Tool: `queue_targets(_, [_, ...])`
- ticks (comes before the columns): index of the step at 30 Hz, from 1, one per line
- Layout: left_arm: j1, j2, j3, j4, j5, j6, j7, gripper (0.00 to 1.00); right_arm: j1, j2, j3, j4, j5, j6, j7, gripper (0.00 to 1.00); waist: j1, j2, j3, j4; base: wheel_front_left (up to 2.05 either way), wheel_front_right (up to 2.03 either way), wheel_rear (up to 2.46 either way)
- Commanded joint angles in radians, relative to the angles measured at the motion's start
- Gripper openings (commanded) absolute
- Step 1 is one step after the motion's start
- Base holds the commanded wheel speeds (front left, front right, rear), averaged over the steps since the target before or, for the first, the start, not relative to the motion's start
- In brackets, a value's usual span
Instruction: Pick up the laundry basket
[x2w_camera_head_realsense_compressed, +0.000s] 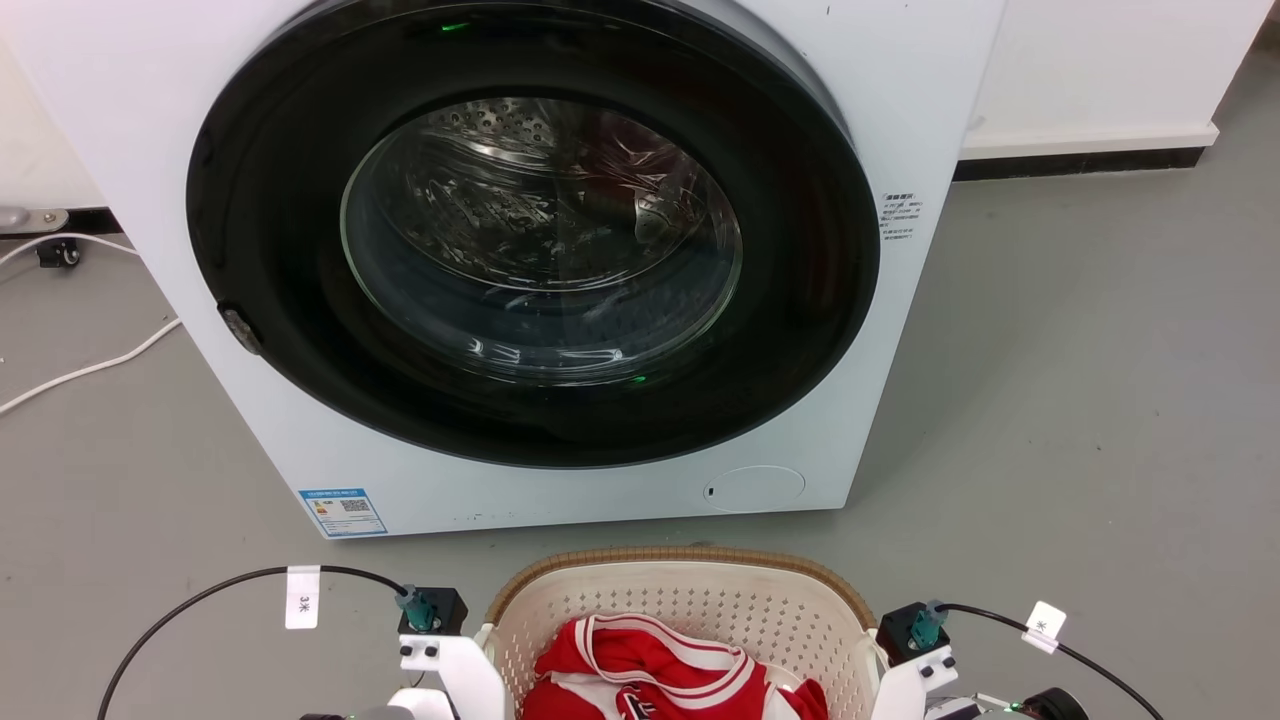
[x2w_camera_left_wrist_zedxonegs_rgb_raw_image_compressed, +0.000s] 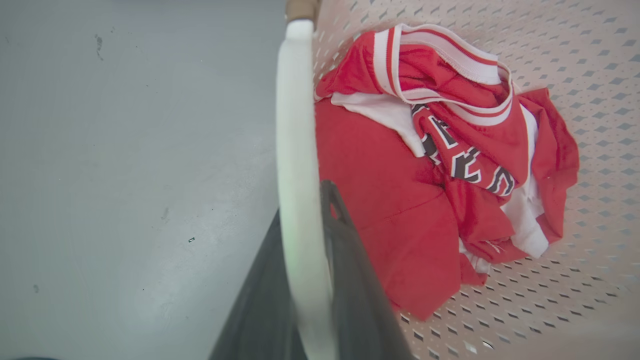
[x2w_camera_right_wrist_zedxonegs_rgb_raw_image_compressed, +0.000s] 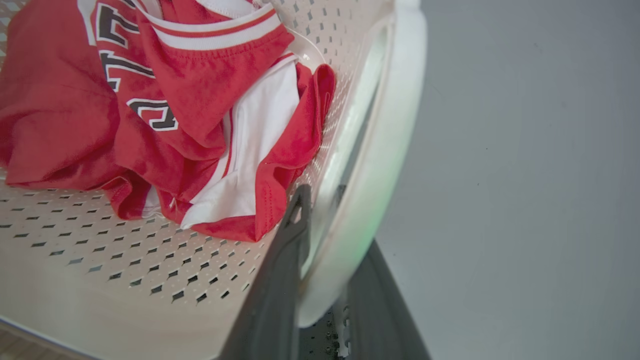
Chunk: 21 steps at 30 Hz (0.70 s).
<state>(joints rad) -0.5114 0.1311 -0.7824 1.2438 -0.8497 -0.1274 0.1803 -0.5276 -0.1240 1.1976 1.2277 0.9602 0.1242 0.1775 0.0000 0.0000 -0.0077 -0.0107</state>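
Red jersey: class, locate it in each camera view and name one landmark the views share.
Head view: red jersey at bottom centre, inside the laundry basket.
Left wrist view: jersey centre right, right of the white handle.
Right wrist view: jersey upper left, left of the other handle.
Shared landmark: the basket's perforated wall.

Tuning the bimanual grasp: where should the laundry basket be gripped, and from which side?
Take the laundry basket by its white side handles, left handle and right handle, one gripper each, from above. They sit on opposite sides and are thin enough to straddle, as the left gripper and right gripper do now. The red jersey lies mid-basket, so a two-sided lift should stay level.
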Motion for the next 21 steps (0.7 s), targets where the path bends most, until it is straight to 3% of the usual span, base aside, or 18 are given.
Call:
queue_targets(1, [-0.023,-0.001,-0.005,-0.007,-0.004,-0.005,-0.013,0.00,-0.006,0.004,0.012,-0.001,0.000,0.012,0.001,0.00,0.0000,0.0000,0.000,0.000,0.00,0.00,0.00])
queue_targets(21, [-0.028,0.005,-0.057,-0.003,-0.051,-0.005,-0.016,0.00,-0.006,0.003,0.052,0.002,0.037,0.012,-0.006,0.00,0.0000,0.0000,-0.002,-0.002,0.00,0.00,0.00])
